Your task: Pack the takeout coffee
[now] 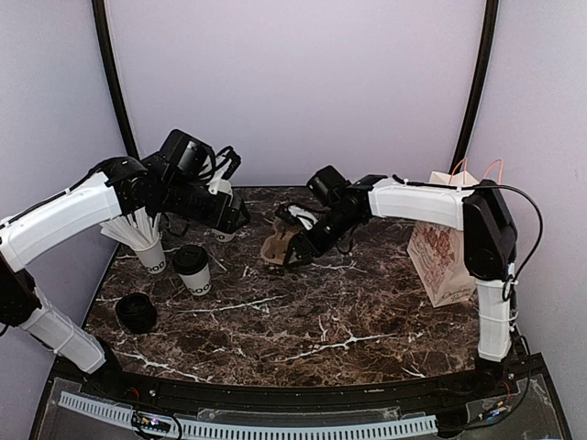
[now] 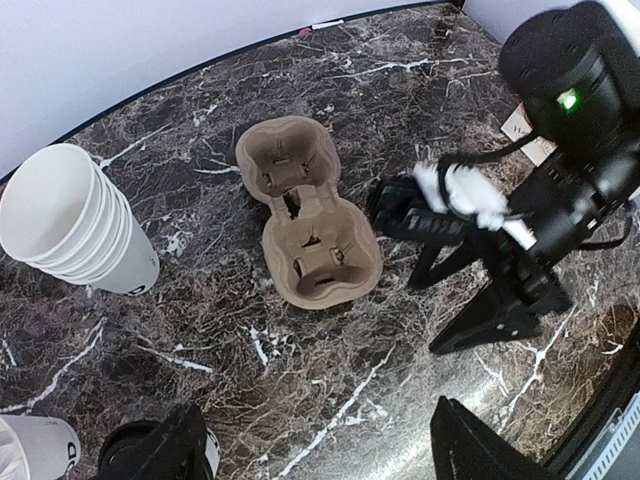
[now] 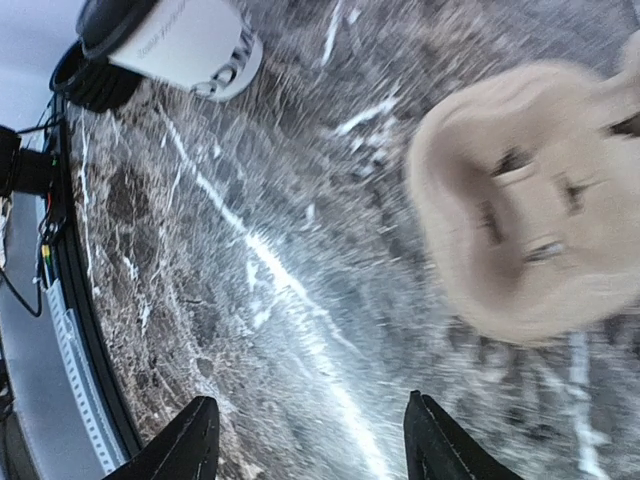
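Just beside the carrier (image 2: 305, 215), your right gripper (image 3: 310, 425) hangs partly open, empty; left gripper (image 2: 318, 420) gapes wide; cup stack (image 2: 75, 225) left of it shows on left wrist, not right.

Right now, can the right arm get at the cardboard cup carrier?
Probably yes. The right gripper is open, and the cardboard cup carrier lies just ahead of its fingers, with only bare marble tabletop between them. Nothing looks to block the approach.

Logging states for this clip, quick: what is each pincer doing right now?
Left pincer: open, holding nothing.
Right pincer: open, holding nothing.
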Tool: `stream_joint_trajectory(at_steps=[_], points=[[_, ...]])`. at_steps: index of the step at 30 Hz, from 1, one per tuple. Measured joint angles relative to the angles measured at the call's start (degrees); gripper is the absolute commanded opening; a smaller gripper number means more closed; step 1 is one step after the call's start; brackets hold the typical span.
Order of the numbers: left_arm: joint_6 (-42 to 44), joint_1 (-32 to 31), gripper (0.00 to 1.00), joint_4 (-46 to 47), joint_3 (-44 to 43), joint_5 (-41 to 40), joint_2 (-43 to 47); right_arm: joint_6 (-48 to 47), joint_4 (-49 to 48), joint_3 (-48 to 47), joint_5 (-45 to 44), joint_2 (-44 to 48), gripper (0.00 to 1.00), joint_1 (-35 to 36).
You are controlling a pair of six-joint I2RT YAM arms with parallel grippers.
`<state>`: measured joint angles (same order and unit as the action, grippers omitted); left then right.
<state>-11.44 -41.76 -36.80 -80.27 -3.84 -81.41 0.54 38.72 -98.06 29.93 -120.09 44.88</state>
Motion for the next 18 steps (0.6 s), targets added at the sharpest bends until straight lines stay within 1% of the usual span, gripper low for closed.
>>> stream_joint_trajectory(at_steps=[3,6,8,12,15,18], points=[[-0.9,0.0,0.77,0.0,-0.3,-0.1,-1.9,-1.2,-0.2,-0.7,-3.9,2.7,0.57,-2.2],[-2.0,0.0,0.77,0.1,-0.3,-0.4,-3.3,-2.2,-0.3,-5.1,-8.2,2.2,0.52,-4.9],[-2.6,0.0,0.77,0.2,-0.3,-0.5,-3.4,-2.7,-0.2,-10.9,-10.7,-0.7,0.51,-6.5],[-3.4,0.0,0.76,1.2,-0.5,-0.3,-3.3,-3.2,0.3,-26.7,-14.3,-11.2,0.49,-9.1],[-4.0,0.0,0.77,1.2,-0.5,-0.2,-3.2,-3.1,0.5,-32.9,-17.9,-17.5,0.47,-9.9],[-4.5,0.0,0.77,1.2,-0.5,0.0,-3.0,-3.0,0.9,-35.0,-21.3,-21.1,0.47,-10.1]])
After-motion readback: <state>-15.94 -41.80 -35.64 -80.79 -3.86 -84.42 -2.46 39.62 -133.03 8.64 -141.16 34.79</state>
